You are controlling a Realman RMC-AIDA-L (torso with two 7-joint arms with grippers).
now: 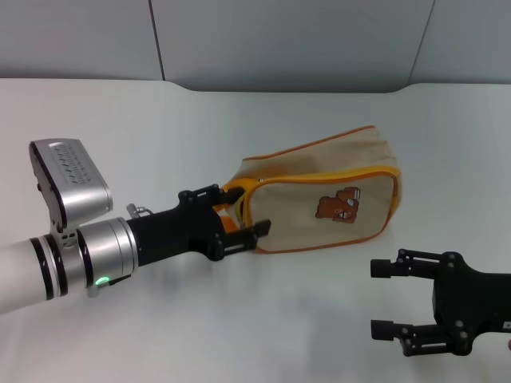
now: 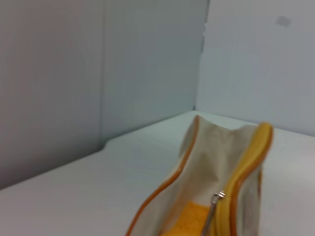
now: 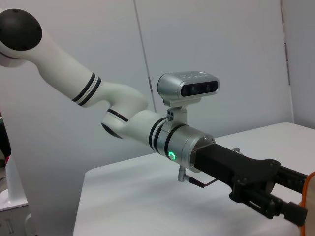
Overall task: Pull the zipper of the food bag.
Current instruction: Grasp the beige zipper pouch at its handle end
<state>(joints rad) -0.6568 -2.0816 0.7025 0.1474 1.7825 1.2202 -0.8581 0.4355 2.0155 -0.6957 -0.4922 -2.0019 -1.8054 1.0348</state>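
Note:
The beige food bag (image 1: 319,179) with orange piping and a brown bear picture (image 1: 339,206) lies on its side on the white table. My left gripper (image 1: 249,212) is open at the bag's left end, one finger above and one below the orange loop strap (image 1: 231,219). The left wrist view shows the bag (image 2: 206,152) close up, with the small silver zipper pull (image 2: 217,198) hanging beside the orange zip line (image 2: 246,164). In the head view the pull is hidden behind the left gripper. My right gripper (image 1: 385,298) is open and empty, low at the front right, apart from the bag.
The white table (image 1: 239,120) reaches back to grey wall panels (image 1: 279,40). The left arm's wrist camera housing (image 1: 70,177) stands up at the left. The right wrist view shows the left arm (image 3: 182,145) and the bag's orange edge (image 3: 310,196).

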